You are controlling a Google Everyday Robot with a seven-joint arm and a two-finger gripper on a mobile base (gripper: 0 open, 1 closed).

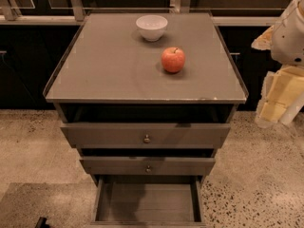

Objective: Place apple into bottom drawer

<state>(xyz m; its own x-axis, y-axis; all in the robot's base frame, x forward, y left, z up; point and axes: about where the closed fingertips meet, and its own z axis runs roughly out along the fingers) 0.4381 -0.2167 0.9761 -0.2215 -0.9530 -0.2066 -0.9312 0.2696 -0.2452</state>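
Observation:
The red-orange apple [173, 59] stands upright on the grey cabinet top [109, 75], right of centre and in front of the white bowl. The bottom drawer [148, 203] is pulled out at the foot of the cabinet, and its plank floor is bare. My arm and gripper [280, 103] hang at the right edge of the camera view. They are beside the cabinet's right side, apart from the apple and well above the top. The gripper holds nothing that I can see.
A white bowl [151, 27] sits at the back of the cabinet top. The two upper drawers [146, 136] with small round knobs stand slightly out. Speckled floor [256, 175] surrounds the cabinet. A dark wall with rails runs behind.

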